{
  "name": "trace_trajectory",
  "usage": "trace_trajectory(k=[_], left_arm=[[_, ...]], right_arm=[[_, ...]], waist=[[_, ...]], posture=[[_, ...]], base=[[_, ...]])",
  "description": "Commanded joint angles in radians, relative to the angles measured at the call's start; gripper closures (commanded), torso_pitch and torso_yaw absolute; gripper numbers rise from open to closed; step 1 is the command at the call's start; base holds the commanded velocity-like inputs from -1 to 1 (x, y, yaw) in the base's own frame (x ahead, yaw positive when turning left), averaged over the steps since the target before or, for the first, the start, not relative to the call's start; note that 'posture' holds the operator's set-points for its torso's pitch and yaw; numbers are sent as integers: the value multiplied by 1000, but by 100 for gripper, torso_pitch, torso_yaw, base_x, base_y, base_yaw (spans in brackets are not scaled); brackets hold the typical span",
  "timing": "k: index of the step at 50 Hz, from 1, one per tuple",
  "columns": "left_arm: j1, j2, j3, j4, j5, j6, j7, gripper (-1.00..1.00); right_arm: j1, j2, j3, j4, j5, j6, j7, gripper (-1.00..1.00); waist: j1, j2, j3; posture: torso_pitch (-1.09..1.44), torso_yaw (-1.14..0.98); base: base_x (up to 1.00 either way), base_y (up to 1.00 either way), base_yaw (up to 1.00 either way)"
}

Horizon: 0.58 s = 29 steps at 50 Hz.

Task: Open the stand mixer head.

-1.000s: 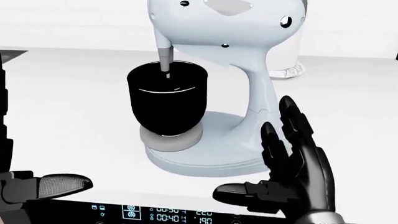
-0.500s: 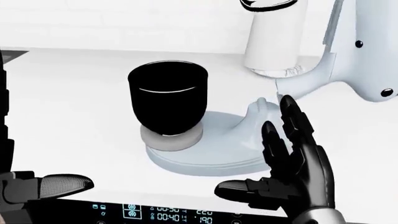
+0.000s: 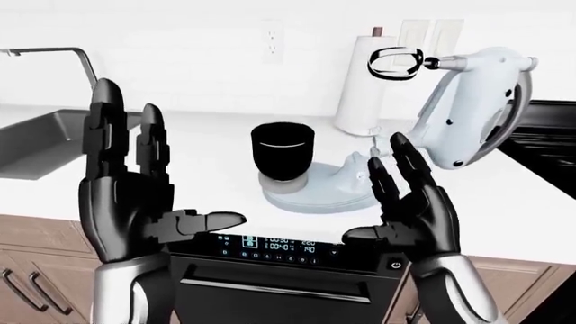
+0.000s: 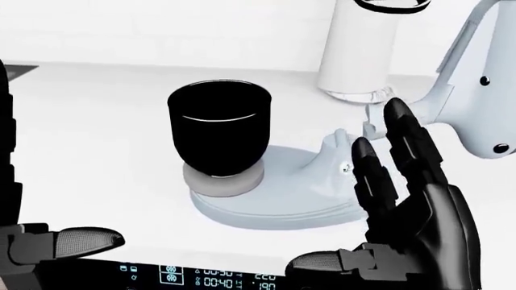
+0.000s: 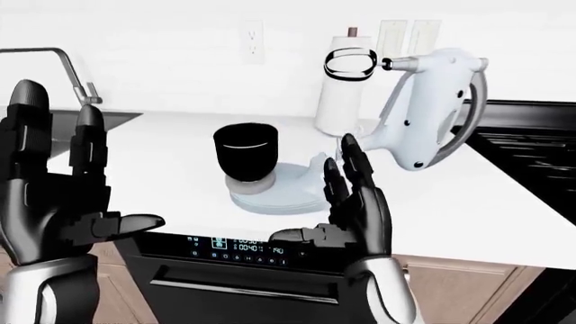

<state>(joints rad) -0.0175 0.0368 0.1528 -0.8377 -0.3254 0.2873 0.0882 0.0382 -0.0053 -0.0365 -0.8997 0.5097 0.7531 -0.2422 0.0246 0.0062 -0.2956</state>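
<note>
The pale blue stand mixer (image 3: 329, 185) stands on the white counter, its head (image 3: 473, 111) tilted up and back to the right, with the whisk (image 3: 396, 63) raised high. The black bowl (image 3: 281, 151) sits uncovered on the mixer's base. My right hand (image 3: 405, 206) is open, fingers upright, just below and left of the raised head, touching nothing. My left hand (image 3: 126, 189) is open too, held up at the left of the left-eye view, well away from the mixer.
A paper towel roll (image 3: 364, 84) stands behind the mixer. A sink (image 3: 54, 138) with a faucet (image 3: 63, 57) lies at the left. A black stove (image 3: 540, 131) is at the right. An oven control panel (image 3: 275, 244) sits below the counter's edge.
The mixer head has swung up and back to the right, lifting the whisk out of the bowl. My right hand has risen a little.
</note>
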Motion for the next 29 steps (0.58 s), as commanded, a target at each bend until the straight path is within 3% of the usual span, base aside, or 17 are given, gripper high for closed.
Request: trace_trajectory(k=[1,9,29], left_arm=[[-19,3,-1,-25,0,-19,-3,-100],[-19,4,1,-23,2,-21,-6,-100],[-22,5,3,-29,1,-15,-3,-100]], right_arm=[[10,-3,-18,-17,-13,-64,39,-100],[13,-1,-72,-18,1,-58,64,-100],[-2,-6,-85,-19,22,-45,46,-100]], waist=[[0,3,2],[-3,4,1],[-7,3,0]], posture=[[-38,0],[-38,0],[-38,0]], base=[[0,0,0],[0,0,0],[0,0,0]])
